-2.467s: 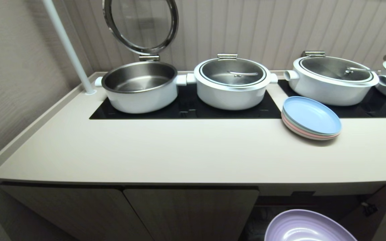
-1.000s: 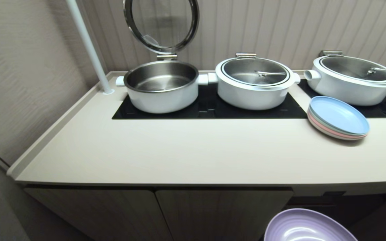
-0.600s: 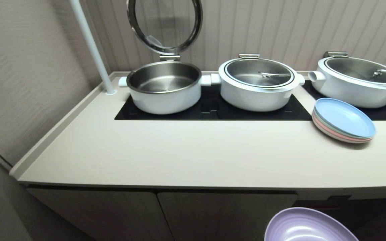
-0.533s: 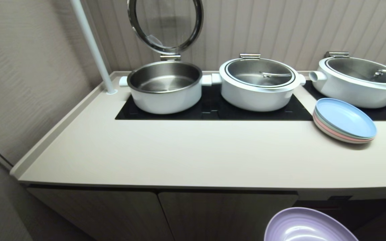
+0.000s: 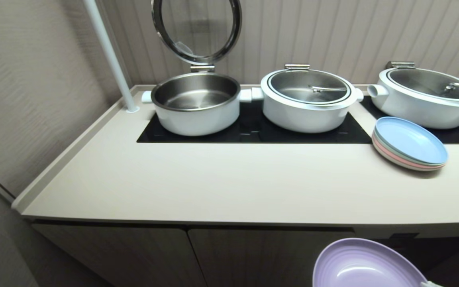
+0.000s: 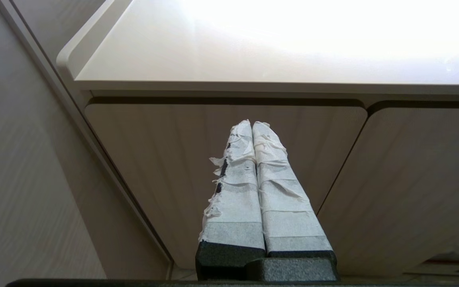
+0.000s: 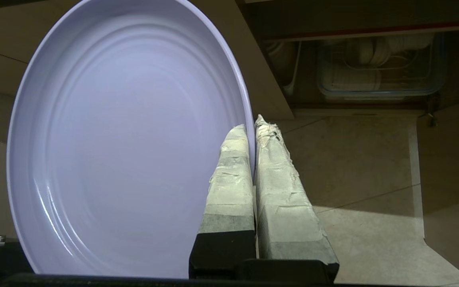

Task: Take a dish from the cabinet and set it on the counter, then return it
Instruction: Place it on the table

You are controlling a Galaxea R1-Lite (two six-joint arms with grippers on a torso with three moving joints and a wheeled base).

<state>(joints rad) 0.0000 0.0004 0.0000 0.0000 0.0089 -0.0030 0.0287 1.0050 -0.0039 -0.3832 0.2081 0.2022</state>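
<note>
Nearest: right gripper [image 7: 253,127], taped fingers pinched onto the rim of the lavender dish [image 7: 126,139]. Dish is off the counter, held low in front of the cabinet [image 5: 269,255]; in the head view only its upper part [image 5: 367,265] shows, the rest cut off by the frame edge. Left gripper [image 6: 252,124], fingers pressed together, empty, facing a closed cabinet door.

Beyond the dish, an open compartment, dim; a clear bin [image 7: 381,65] with pale contents, hard to make out.

Counter [image 5: 233,183] above. Stacked plates [image 5: 409,144], blue on top. Furthest, three white pots [image 5: 307,101]; left one open, right one partly cut off.
</note>
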